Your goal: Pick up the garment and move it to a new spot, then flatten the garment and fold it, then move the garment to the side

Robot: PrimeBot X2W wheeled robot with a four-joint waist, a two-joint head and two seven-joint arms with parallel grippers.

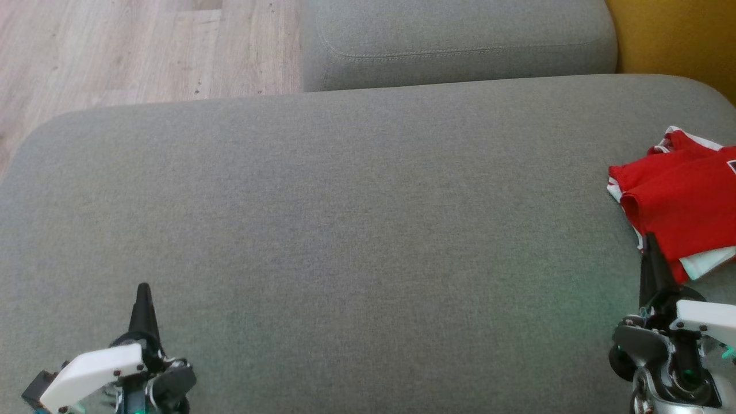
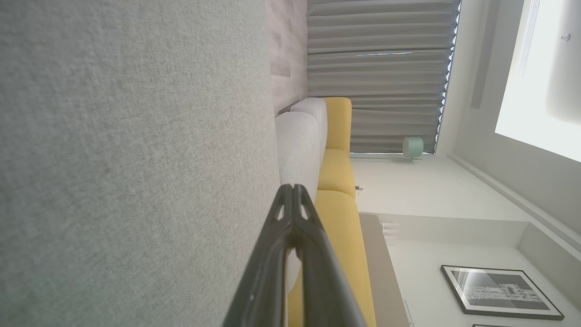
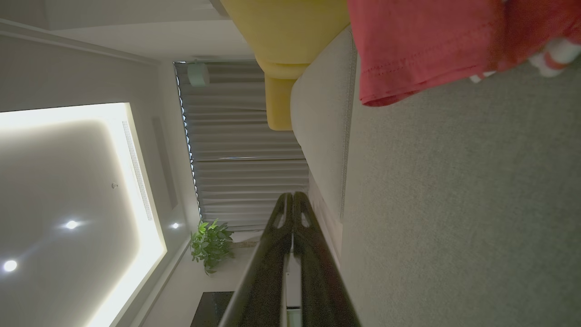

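Red garment [image 1: 681, 207] at 3 o'clock on grey cushion [image 1: 345, 230]. Right gripper [image 1: 649, 238], 4 o'clock, pinched tight, empty; left gripper [image 1: 143, 287], 7 o'clock, same.

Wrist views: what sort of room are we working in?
Probably a living room: a grey sofa with a yellow sofa beside it, long curtains, and a framed picture on the wall.
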